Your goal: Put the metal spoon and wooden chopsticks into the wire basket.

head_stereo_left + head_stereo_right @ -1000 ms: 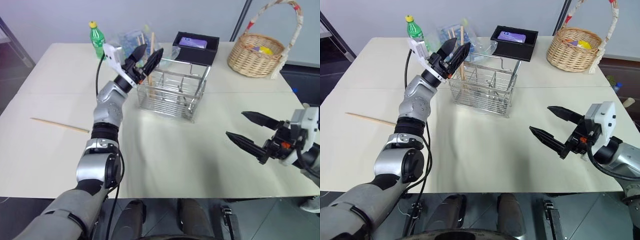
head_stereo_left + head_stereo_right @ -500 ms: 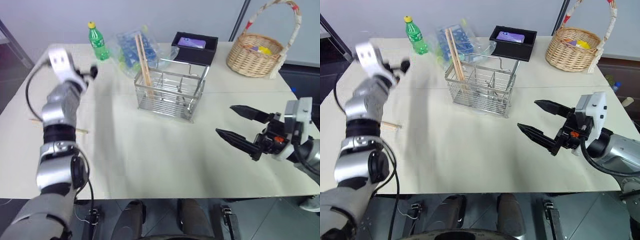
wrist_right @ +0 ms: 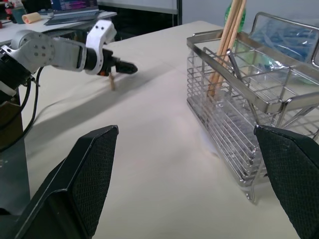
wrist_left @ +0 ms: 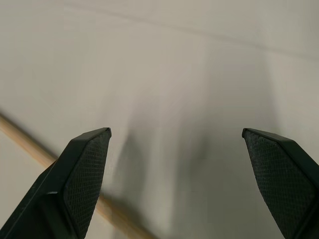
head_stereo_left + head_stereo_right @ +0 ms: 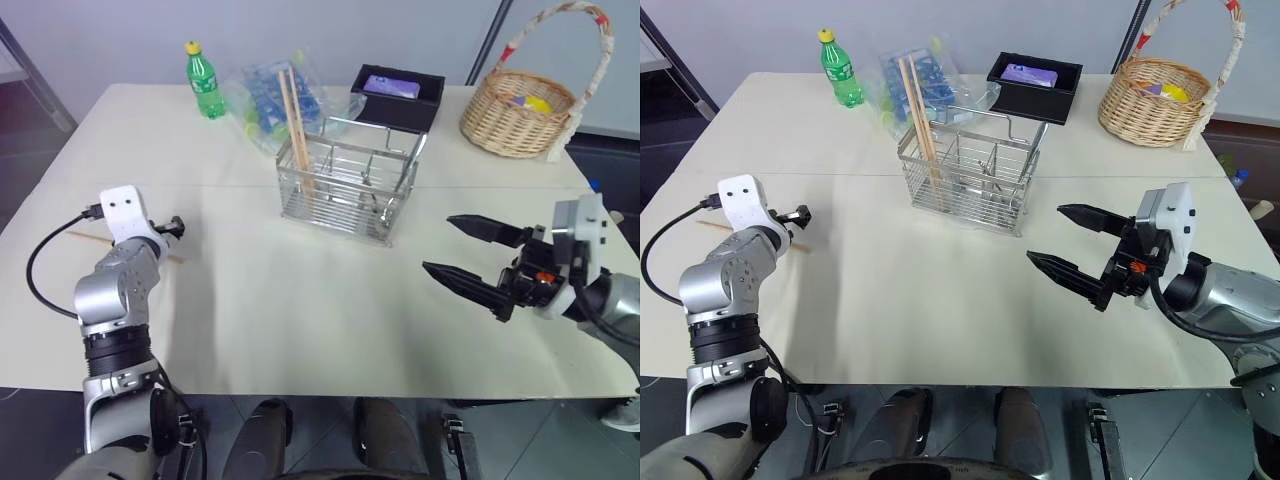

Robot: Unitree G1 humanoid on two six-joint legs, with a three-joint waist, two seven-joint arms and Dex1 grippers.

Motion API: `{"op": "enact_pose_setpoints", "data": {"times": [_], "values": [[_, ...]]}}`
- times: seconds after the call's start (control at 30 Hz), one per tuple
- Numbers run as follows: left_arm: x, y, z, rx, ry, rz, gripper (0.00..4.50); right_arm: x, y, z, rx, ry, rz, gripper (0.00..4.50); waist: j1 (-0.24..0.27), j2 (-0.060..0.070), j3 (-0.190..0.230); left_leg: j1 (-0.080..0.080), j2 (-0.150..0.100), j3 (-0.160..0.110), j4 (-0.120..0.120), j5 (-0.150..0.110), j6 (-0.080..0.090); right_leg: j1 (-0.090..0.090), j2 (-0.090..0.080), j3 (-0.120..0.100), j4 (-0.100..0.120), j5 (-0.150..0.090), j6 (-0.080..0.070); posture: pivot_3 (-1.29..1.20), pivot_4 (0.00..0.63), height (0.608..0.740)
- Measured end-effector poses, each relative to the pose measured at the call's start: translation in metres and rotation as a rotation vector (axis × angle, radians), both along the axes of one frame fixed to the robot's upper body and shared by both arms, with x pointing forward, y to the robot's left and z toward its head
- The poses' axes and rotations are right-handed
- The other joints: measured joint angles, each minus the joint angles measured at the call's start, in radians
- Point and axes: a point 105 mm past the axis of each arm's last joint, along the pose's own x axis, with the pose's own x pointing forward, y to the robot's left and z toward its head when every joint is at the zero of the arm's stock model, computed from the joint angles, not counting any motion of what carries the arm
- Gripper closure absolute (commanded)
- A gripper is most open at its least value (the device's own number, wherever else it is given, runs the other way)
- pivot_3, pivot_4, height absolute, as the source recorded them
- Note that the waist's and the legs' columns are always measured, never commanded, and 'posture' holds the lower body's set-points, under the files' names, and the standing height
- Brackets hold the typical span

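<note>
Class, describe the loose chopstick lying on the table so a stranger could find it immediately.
Start at the wire basket mid-table, then look toward the table's left edge, under the open left gripper. The chopstick lies flat and alone there, unlike the chopsticks in the basket, which stand leaning.

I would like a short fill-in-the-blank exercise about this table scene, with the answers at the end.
1. Two wooden chopsticks stand leaning inside the wire ____.
2. The left gripper hovers with its fingers ____ over a chopstick lying on the table.
3. The green bottle has a ____ cap.
4. The right gripper holds ____.

Answers: basket; open; yellow; nothing
</note>
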Motion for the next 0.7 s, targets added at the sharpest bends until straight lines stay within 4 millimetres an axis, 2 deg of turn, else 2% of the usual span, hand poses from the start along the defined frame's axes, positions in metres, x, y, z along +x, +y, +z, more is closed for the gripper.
{"op": "enact_pose_setpoints", "data": {"times": [0.17, 0.47, 0.57, 0.7], "values": [[-0.009, -0.005, -0.009, -0.039, 0.057, 0.071, 0.07, -0.001, 0.0, -0.001, -0.006, -0.001, 0.007, 0.0, 0.004, 0.0, 0.0, 0.0, 0.0, 0.0, 0.0, 0.0, 0.0, 0.0, 0.0, 0.0, 0.0, 0.0, 0.0, 0.0, 0.15, 0.74], [-0.024, 0.01, -0.012, -0.091, 0.08, 0.322, 0.07, -0.001, -0.001, -0.003, -0.013, 0.003, 0.006, 0.0, 0.007, 0.0, 0.0, -0.001, 0.0, 0.0, 0.0, 0.0, 0.0, 0.0, 0.0, 0.0, -0.001, 0.0, 0.0, 0.0, 0.15, 0.74], [-0.026, 0.013, -0.011, -0.094, 0.077, 0.383, 0.07, -0.001, -0.001, -0.004, -0.016, 0.006, 0.005, 0.0, 0.007, 0.0, 0.0, -0.001, 0.0, 0.0, 0.0, 0.0, 0.0, 0.0, 0.0, 0.0, -0.001, 0.0, 0.0, 0.0, 0.15, 0.74], [-0.025, 0.008, -0.019, -0.192, 0.094, 0.47, 0.07, -0.002, -0.002, -0.007, -0.019, 0.016, 0.003, 0.0, 0.008, -0.001, 0.0, -0.001, 0.0, 0.0, 0.001, 0.0, 0.0, 0.001, 0.0, 0.0, -0.001, 0.0, 0.0, 0.0, 0.15, 0.74]]}}
